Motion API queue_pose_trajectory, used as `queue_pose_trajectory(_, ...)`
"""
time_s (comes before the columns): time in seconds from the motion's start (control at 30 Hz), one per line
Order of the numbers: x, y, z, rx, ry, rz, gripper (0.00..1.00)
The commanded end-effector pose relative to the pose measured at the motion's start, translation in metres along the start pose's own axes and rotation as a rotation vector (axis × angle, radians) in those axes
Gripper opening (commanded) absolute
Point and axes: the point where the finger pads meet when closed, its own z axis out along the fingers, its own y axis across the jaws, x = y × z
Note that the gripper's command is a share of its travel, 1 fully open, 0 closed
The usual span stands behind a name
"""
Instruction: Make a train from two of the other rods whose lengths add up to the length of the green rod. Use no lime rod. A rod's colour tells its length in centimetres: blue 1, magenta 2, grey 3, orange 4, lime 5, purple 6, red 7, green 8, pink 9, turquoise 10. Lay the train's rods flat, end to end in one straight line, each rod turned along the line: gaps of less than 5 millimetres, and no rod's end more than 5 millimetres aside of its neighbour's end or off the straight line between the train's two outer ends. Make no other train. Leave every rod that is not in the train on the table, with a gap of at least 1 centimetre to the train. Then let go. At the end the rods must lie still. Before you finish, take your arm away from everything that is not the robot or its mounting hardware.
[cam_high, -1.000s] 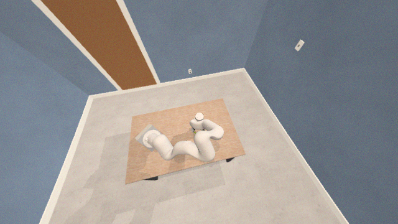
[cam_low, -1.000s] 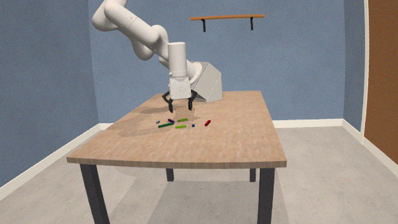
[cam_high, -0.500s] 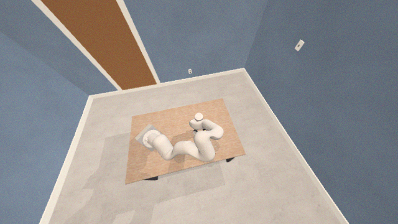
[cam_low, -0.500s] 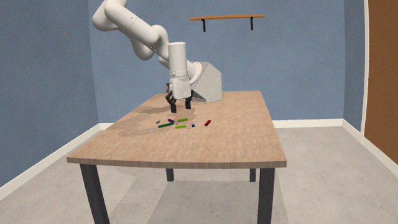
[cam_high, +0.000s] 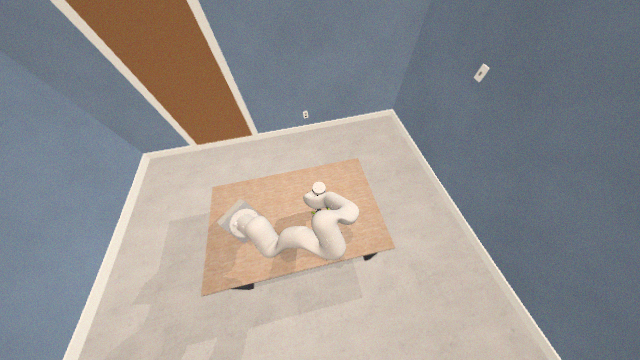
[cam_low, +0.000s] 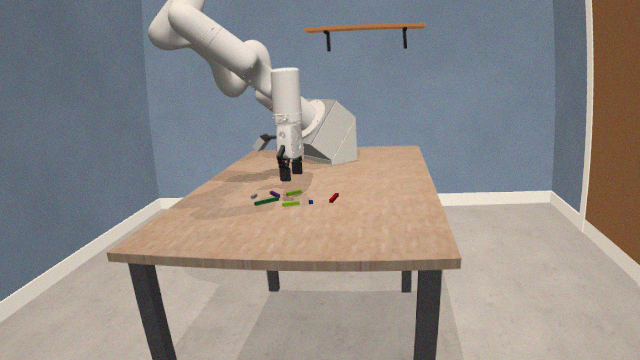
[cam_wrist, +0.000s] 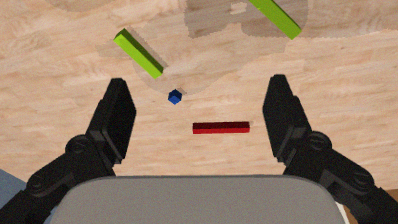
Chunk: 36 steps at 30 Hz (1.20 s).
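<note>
My gripper (cam_low: 290, 171) hangs open and empty above the table, over the group of rods. In the wrist view the open fingers frame a red rod (cam_wrist: 221, 127) that lies flat on the wood below them. A small blue rod (cam_wrist: 174, 96) lies just beyond it. Two lime rods (cam_wrist: 138, 53) (cam_wrist: 276, 17) lie farther off. In the exterior view the dark green rod (cam_low: 266, 201) lies left of the lime rods (cam_low: 290, 203), with the purple rod (cam_low: 275, 193) and the grey rod (cam_low: 254, 196) behind it. The blue rod (cam_low: 310, 202) and the red rod (cam_low: 334, 197) lie to the right.
The arm's grey base block (cam_low: 332, 131) stands at the back of the table. In the top view the arm (cam_high: 300, 235) covers nearly all the rods. The table's edges are far from the rods.
</note>
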Motion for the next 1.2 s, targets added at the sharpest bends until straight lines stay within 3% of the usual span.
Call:
queue_pose_trajectory(0.0, 0.0, 0.001, 0.0, -0.012, 0.003, -0.104, 1.0)
queue_pose_trajectory(0.03, 0.0, 0.002, 0.0, -0.012, 0.002, -0.19, 1.0)
queue_pose_trajectory(1.17, 0.003, 0.014, -0.001, -0.013, -0.004, -1.199, 1.0)
